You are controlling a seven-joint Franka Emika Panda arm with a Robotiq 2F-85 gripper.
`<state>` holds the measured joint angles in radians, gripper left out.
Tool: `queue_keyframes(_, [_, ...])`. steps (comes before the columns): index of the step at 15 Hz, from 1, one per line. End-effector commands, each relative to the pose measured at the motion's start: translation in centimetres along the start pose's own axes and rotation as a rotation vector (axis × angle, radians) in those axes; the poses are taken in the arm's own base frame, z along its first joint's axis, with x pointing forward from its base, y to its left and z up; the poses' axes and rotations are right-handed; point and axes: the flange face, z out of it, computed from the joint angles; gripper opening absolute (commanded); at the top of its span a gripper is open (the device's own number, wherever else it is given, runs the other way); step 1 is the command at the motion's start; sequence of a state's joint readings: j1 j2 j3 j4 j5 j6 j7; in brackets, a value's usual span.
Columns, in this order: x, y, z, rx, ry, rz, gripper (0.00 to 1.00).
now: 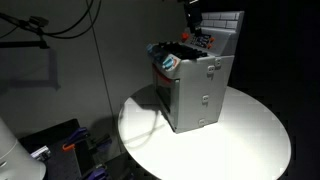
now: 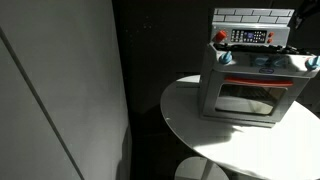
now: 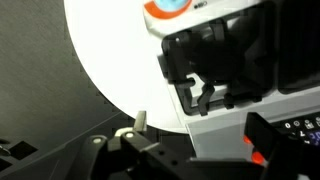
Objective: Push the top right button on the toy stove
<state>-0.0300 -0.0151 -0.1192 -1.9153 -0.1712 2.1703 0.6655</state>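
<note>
The toy stove (image 1: 200, 95) is a silver-grey box with a tiled back panel and stands on a round white table; it also shows in an exterior view (image 2: 250, 85) with its glass door facing the camera. Red and black parts lie along its top. My gripper (image 3: 200, 128) hangs just above the stove's top, with both fingers spread wide and nothing between them. In the wrist view black burner grates (image 3: 215, 70) lie below, and a red glow (image 3: 258, 155) shows by the right finger. In both exterior views the gripper is dark and hard to make out above the stove (image 1: 197, 38).
The white round table (image 1: 255, 140) (image 2: 195, 125) carries only the stove. A round orange and blue piece (image 3: 170, 8) sits at the stove's top edge. Dark gear with orange parts (image 1: 68, 146) lies low beside the table. A grey wall panel (image 2: 60, 90) stands close by.
</note>
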Motion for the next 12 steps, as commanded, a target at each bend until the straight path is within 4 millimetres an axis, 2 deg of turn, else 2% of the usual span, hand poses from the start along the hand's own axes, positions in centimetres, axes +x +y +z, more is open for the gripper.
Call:
queue_keyframes(1, [-3.0, 3.0, -2.7, 0.000, -0.101, -0.079, 1.00])
queue_keyframes(6, [-5.9, 6.5, -5.6, -0.025, -0.260, -0.176, 1.00])
queue_keyframes(10, [-7.2, 8.8, -7.0, -0.041, -0.318, -0.214, 1.00])
queue_keyframes(11, [-6.3, 7.7, -6.4, -0.058, -0.296, -0.193, 1.00])
queue_keyframes(12, [-6.5, 8.1, -6.6, -0.059, -0.303, -0.196, 1.00])
